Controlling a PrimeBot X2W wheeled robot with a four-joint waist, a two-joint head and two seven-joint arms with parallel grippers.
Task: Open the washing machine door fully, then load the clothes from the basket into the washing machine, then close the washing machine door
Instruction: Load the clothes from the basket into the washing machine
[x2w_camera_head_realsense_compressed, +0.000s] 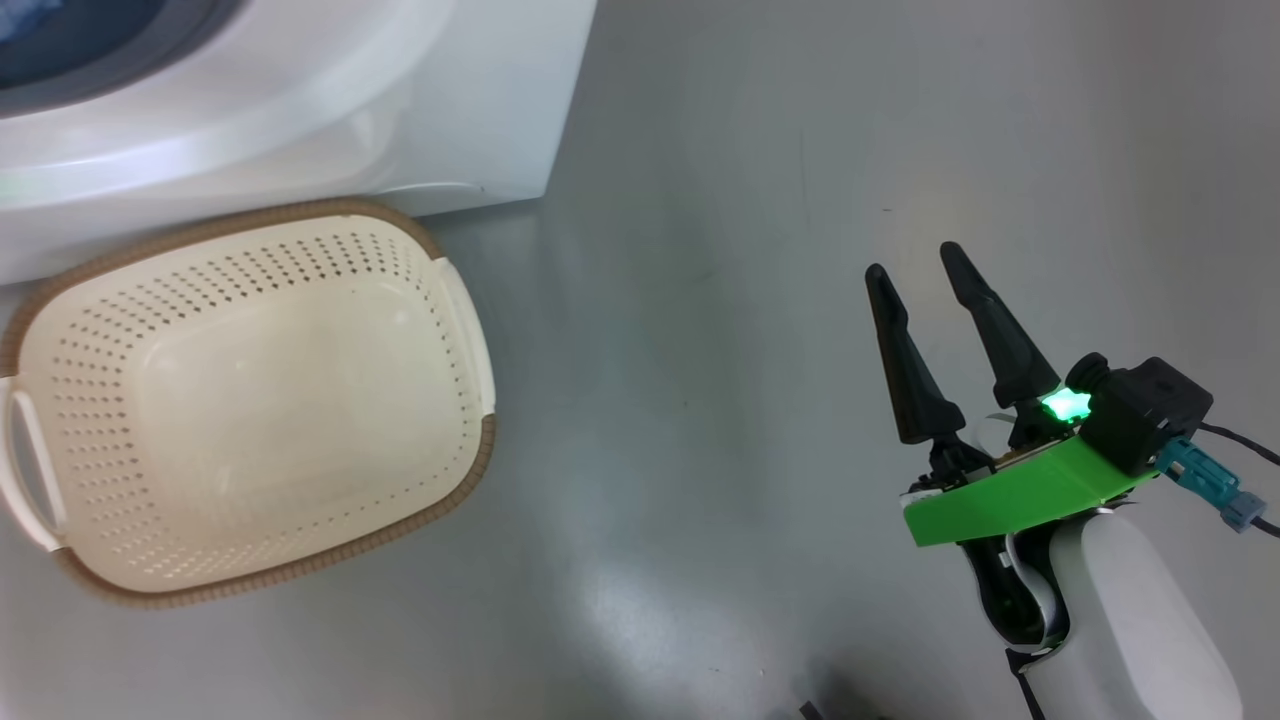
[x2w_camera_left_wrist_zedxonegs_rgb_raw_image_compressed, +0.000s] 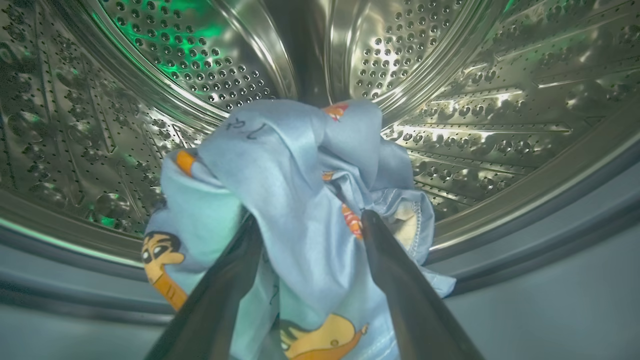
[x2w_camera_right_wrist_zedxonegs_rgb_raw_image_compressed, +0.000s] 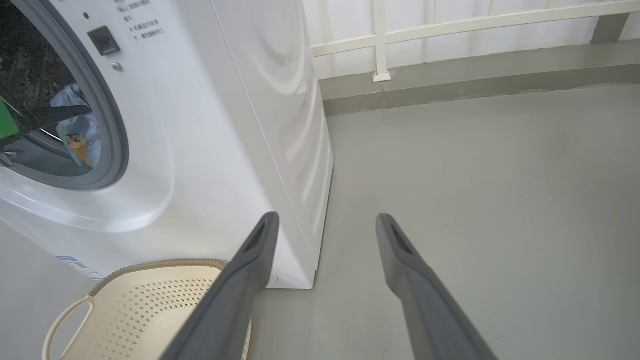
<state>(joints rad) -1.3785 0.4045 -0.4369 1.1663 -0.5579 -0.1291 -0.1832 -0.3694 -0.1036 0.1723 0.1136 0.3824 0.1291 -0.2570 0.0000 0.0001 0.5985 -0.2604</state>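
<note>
My left gripper (x2w_camera_left_wrist_zedxonegs_rgb_raw_image_compressed: 310, 217), jaws wide inside the washing machine (x2w_camera_left_wrist_zedxonegs_rgb_raw_image_compressed: 450, 75); clothes (x2w_camera_left_wrist_zedxonegs_rgb_raw_image_compressed: 280, 165) draped at twelve o'clock. I'd back straight out, snagging nothing.

Clothes (x2w_camera_left_wrist_zedxonegs_rgb_raw_image_compressed: 300, 200) crowd the drum (x2w_camera_left_wrist_zedxonegs_rgb_raw_image_compressed: 475, 75) mouth; floor (x2w_camera_head_realsense_compressed: 700, 400) beside basket (x2w_camera_head_realsense_compressed: 487, 440) lies open.

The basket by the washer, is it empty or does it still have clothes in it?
Empty: in the head view the basket shows its bare floor and perforated walls, with no fabric inside.
</note>
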